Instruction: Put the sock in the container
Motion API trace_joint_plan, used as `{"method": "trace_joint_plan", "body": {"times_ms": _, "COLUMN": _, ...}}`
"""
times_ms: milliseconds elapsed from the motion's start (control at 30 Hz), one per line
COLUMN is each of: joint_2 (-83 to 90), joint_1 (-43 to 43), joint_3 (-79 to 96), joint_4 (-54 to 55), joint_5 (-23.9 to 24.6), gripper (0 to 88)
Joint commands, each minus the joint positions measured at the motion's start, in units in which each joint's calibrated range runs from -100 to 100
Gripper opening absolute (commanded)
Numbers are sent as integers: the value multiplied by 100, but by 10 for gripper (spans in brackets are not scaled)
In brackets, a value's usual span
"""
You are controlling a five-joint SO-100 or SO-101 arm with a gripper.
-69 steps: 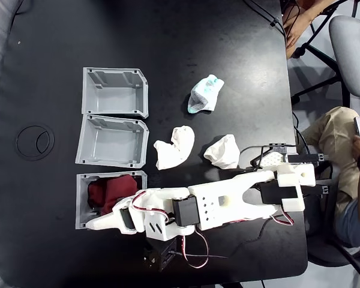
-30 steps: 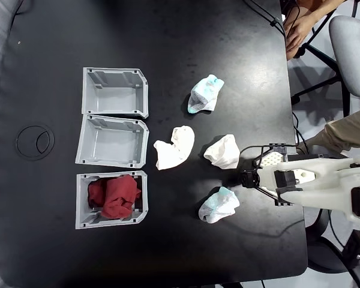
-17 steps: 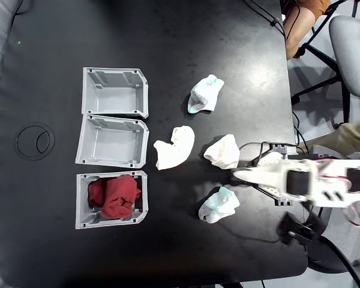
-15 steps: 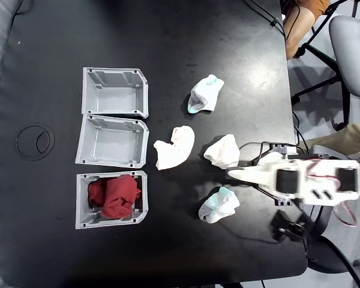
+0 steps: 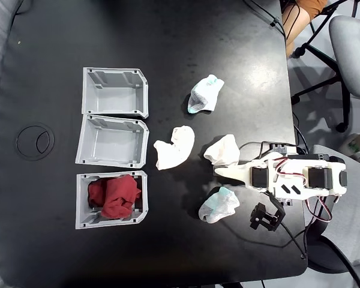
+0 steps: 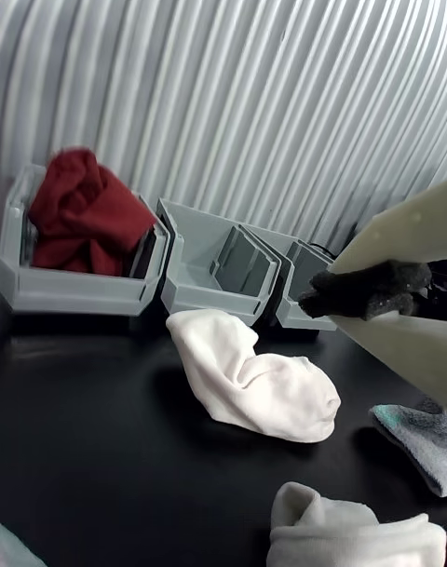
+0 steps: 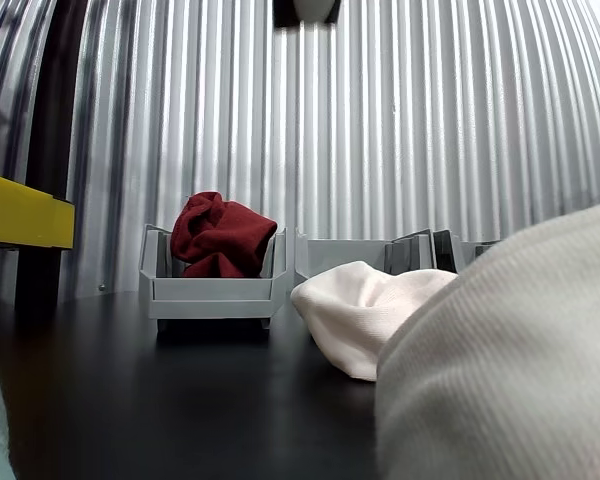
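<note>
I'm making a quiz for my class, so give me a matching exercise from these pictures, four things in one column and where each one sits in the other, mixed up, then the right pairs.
Things:
1. dark red sock
2. teal-tinged sock
3. gripper
4. middle bin

Places in the fixed view:
A. between two other bins, empty
B. by the white sock right of centre
C. inside the lowest bin
D. highest of the loose socks

Pairs: 1-C, 2-D, 3-B, 4-A
</note>
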State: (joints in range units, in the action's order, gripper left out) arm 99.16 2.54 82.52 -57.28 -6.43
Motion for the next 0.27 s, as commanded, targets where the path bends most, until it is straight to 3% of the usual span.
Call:
{"method": "trace_joint_plan", "body": {"times_ms": 0, "joint_2": 34, "joint_1": -14, "joint_3": 80, "joint_4": 117, "joint_5": -12, "gripper": 13}}
{"method": "trace_joint_plan", "body": {"times_ms": 233, "joint_2": 34, "joint_1": -14, "joint_3": 80, "joint_4": 117, "joint_5": 5, "gripper": 13}}
